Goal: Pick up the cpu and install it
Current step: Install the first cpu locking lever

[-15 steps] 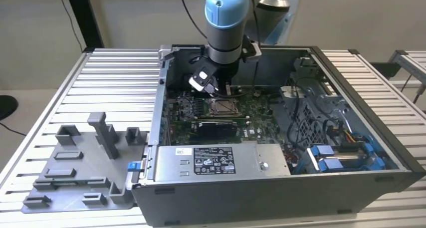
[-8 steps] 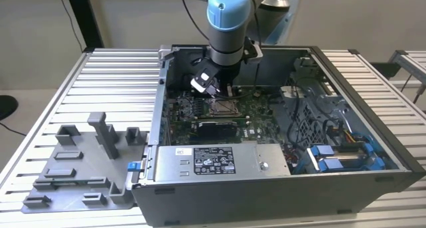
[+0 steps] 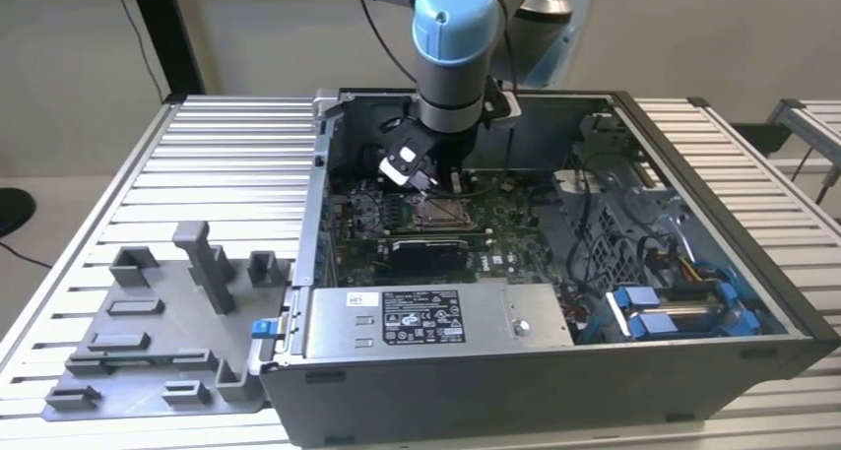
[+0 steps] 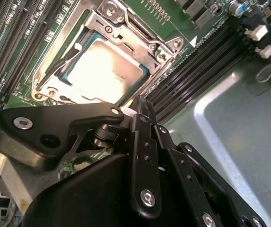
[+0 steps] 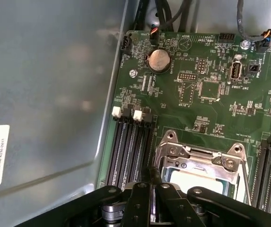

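Second wrist view, nearest the lens: the gripper [image 4: 142, 106], its black linkages drawn together so that the two fingertips meet with nothing between them, i.e. closed and empty. Just beyond the tips lies the cpu [image 4: 108, 71], a pale silvery square with a green edge, seated flat inside the socket frame [image 4: 166, 47] on the motherboard [image 4: 173, 16]; the chip's top is glared, so its corner marking cannot be read. Dark memory slots [image 4: 196, 71] run beside the socket. In the first wrist view the same closed fingertips [image 5: 152, 177] sit at the socket's edge, with the chip [image 5: 196, 182] partly visible within the metal frame and a coin cell [image 5: 159, 60] farther off on the board. In the exterior view the arm reaches down into the open computer case [image 3: 683, 371], the gripper [image 3: 423, 182] poised just above the socket, and a grey fixture tray [image 3: 145, 342] lies on the table beyond the case wall. Judged from this, placement appears done (the chip looks level); good practice here is to keep any contact vertical and light, avoiding sideways drag across the socket.
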You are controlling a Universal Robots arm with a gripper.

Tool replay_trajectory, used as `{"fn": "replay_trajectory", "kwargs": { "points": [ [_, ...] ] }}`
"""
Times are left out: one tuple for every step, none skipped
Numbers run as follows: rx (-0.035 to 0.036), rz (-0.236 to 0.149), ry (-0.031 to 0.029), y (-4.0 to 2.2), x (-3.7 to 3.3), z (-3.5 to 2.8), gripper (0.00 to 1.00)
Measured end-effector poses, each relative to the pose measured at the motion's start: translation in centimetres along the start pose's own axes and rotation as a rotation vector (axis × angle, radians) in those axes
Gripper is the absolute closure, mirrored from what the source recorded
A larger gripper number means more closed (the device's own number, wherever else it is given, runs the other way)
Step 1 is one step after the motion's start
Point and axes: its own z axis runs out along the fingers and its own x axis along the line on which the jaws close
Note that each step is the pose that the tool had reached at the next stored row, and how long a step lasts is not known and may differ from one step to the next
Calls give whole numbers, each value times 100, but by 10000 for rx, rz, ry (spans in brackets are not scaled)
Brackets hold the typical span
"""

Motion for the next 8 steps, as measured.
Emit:
{"fn": "replay_trajectory", "kwargs": {
  "points": [
    [1, 2, 0, 8, -5, 11, 100],
    [-1, 3, 1, 16, -8, 21, 100],
    [0, 3, 3, 23, -12, 31, 100],
    [6, 4, -3, 29, -15, 38, 100],
    [7, 5, -7, 38, -17, 45, 100],
    [8, 5, -6, 47, -18, 51, 100],
    [6, 4, -5, 54, -17, 57, 100],
    [2, 3, -1, 58, -15, 61, 100]
  ]
}}
